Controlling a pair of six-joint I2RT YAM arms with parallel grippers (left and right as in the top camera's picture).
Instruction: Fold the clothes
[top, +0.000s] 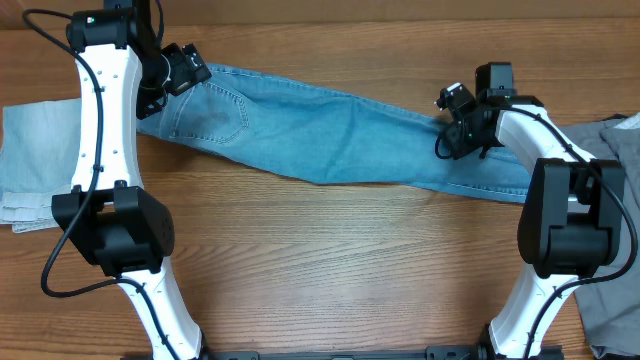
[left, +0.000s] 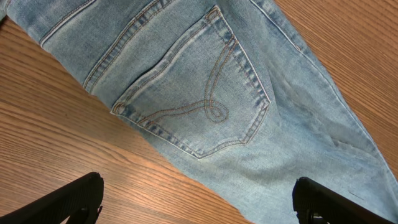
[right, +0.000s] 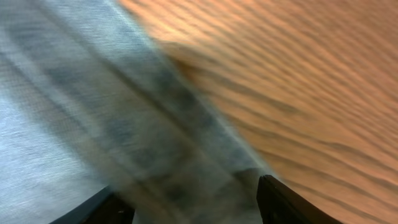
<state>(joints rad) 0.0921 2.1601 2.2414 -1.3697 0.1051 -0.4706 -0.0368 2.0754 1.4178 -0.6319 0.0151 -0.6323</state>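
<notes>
1. Stretching slantwise across the counter (top: 320, 260), from upper left down to the right side of the overhead view: jeans (top: 330, 140), laid flat as one long band, waist end at upper left, leg end at right.
2. On the waist end, a stitched back pocket (top: 225, 112), just below and right of the left fingers (top: 190, 68).
3. Left fingers spread wide and released, gripping nothing, poised above the waist end at the upper left of the overhead view.
4. In the left wrist view, black tips in the lower left and lower right corners, the pocket filling the centre above them, bare wood at the left and in the upper right corner.
5. Right fingers (top: 455, 125) at the upper right of the overhead view, over the leg end of the jeans, near the upper edge of the cloth.
6. Right wrist view heavily blurred: tips at bottom left and bottom right, standing apart, denim running between them, wood to the upper right. Not gripping the cloth: fingers opening.
7. Pale denim (top: 30, 165) at the left edge of the overhead view, mid-height, layered edges showing along its lower side.
8. Grey trousers (top: 612, 215) at the right edge, mid-height down to the bottom, partly hidden by the right arm. Touching the jeans or not: cannot tell.
</notes>
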